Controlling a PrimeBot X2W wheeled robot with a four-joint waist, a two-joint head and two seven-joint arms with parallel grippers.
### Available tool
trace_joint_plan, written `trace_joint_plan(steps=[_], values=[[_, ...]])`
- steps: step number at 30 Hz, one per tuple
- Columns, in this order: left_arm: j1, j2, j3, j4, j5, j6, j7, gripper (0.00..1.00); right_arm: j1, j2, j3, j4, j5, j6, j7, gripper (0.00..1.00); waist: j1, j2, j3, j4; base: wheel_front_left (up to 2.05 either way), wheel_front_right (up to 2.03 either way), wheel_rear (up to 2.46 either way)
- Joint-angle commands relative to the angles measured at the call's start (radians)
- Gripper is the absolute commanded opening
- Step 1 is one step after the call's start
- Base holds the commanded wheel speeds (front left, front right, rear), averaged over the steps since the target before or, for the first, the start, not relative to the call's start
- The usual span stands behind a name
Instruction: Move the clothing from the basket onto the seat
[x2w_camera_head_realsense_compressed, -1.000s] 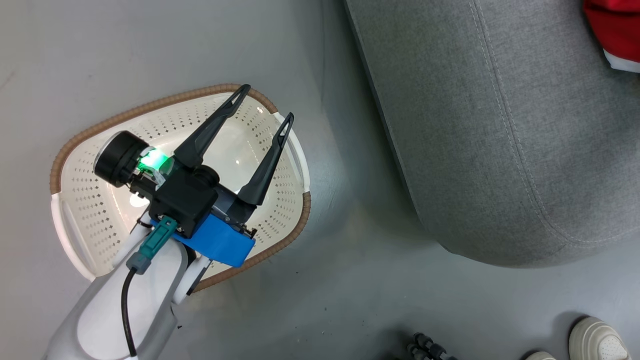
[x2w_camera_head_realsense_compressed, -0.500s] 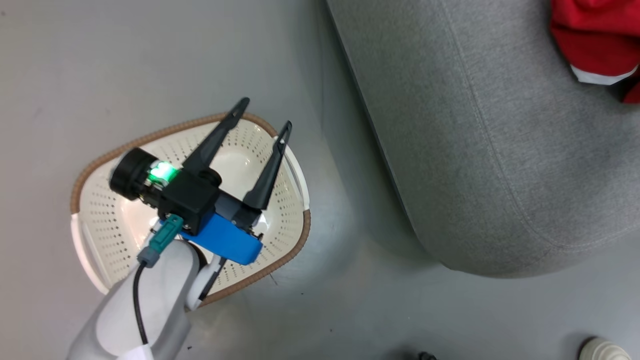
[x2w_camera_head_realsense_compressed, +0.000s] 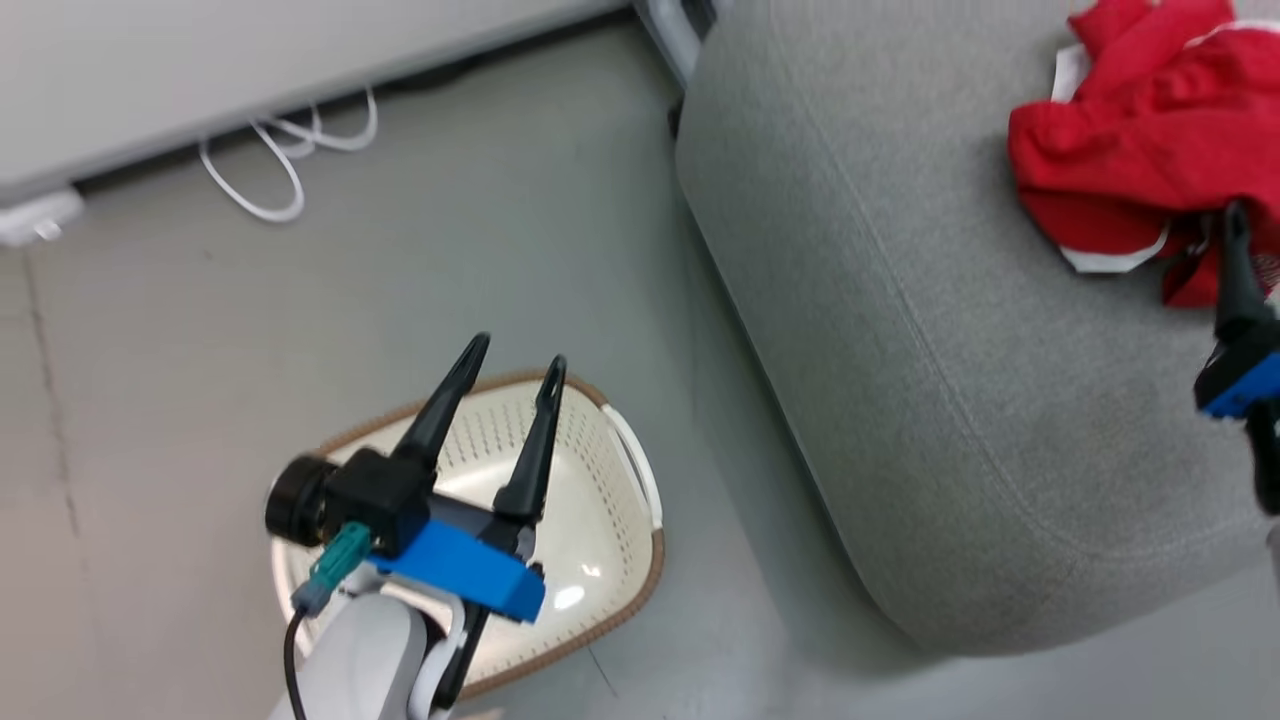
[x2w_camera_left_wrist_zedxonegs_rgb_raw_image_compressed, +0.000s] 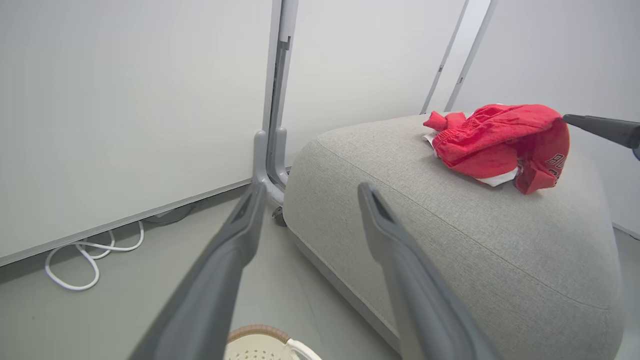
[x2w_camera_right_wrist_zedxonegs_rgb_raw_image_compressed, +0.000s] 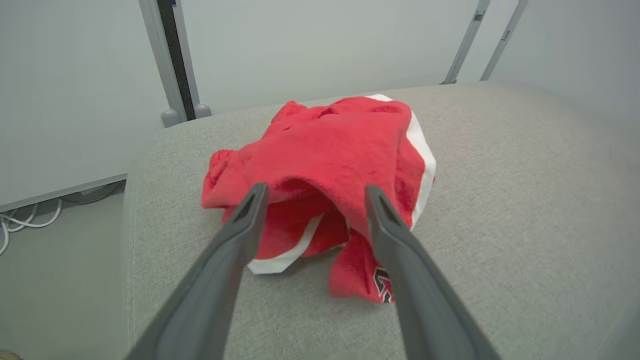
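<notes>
- Left end effector (x2w_camera_head_realsense_compressed: 518, 351): fingers spread wide with nothing between them. It hangs over the basket (x2w_camera_head_realsense_compressed: 600, 480), fingers aimed at 12 o'clock in the head view.
- Right end effector (x2w_camera_right_wrist_zedxonegs_rgb_raw_image_compressed: 316, 189): just as wide, and it grips nothing. In its own wrist view, red cloth shows between and beyond the fingers, but no fold is pinched.
- Clothing (x2w_camera_head_realsense_compressed: 1120, 170): one crumpled red heap with white trim, lying on the seat (x2w_camera_head_realsense_compressed: 900, 350) at 2 o'clock in the head view. I cannot separate the garments within it.
- The basket stands on the floor (x2w_camera_head_realsense_compressed: 400, 250) at 7 o'clock, near the seat's rounded corner. The part of its inside that shows is bare, but my left forearm covers the 8 o'clock side, so I can't vouch for that part.
- Why it sits this way (my judgement): the heap lies well in from the seat's edge, so it should not slide off. With both end effectors open and empty, the transfer looks not yet begun.
- Head view: gives the layout of basket against seat, and catches one right finger at the 3 o'clock edge.
- Right wrist view: shows lettering on a flap at the heap's 6 o'clock.
- Left wrist view: gives the heap side-on, with a right fingertip coming in from 3 o'clock. I can't tell whether it touches the heap. A white cable (x2w_camera_left_wrist_zedxonegs_rgb_raw_image_compressed: 90, 265) lies on the floor by the wall.
</notes>
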Motion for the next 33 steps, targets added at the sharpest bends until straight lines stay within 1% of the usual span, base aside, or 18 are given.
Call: trace_joint_plan(steps=[1, 4, 5, 10, 15, 20, 25, 33], values=[[0.048, -0.018, 0.032, 0.007, -0.001, -0.004, -0.005, 1.0, 0.069, 0.009, 0.018, -0.047, 0.007, 0.0, 0.007, 1.0, 0.0002, 0.0, -0.11, 0.039, 0.0, 0.0, 0.0], [0.097, -0.035, 0.065, 0.018, 0.008, -0.007, -0.005, 1.0, 0.153, 0.009, 0.039, -0.141, 0.013, 0.0, 0.012, 1.0, 0.0002, 0.0, -0.157, 0.067, 0.0, 0.0, 0.0], [0.097, -0.035, 0.065, 0.018, 0.008, -0.007, -0.005, 1.0, 0.153, 0.009, 0.039, -0.141, 0.013, 0.0, 0.012, 1.0, 0.0002, 0.0, -0.157, 0.067, 0.0, 0.0, 0.0], [0.153, -0.058, 0.114, 0.032, 0.013, -0.012, -0.005, 1.0, 0.306, 0.048, 0.025, -0.321, 0.017, 0.0, 0.036, 1.0, 0.0002, 0.0, -0.222, 0.124, 0.0, 0.0, 0.0], [0.19, -0.068, 0.166, 0.041, 0.025, -0.013, -0.005, 1.0, 0.453, 0.111, 0.006, -0.52, -0.001, 0.0, 0.077, 1.0, 0.0002, 0.0, -0.259, 0.182, 0.0, 0.0, 0.0], [0.209, -0.076, 0.225, 0.046, 0.019, -0.01, -0.005, 1.0, 0.557, 0.182, -0.019, -0.672, -0.026, 0.0, 0.123, 1.0, 0.0002, 0.0, -0.277, 0.237, 0.0, 0.0, 0.0], [0.221, -0.077, 0.256, 0.053, 0.016, -0.01, -0.005, 1.0, 0.622, 0.236, -0.022, -0.761, -0.039, 0.0, 0.147, 1.0, 0.0002, 0.0, -0.286, 0.276, 0.0, 0.0, 0.0], [0.243, -0.081, 0.288, 0.075, 0.013, -0.01, -0.005, 1.0, 0.698, 0.28, 0.004, -0.796, -0.044, 0.0, 0.165, 1.0, 0.0002, 0.0, -0.319, 0.319, 0.0, 0.0, 0.0]])
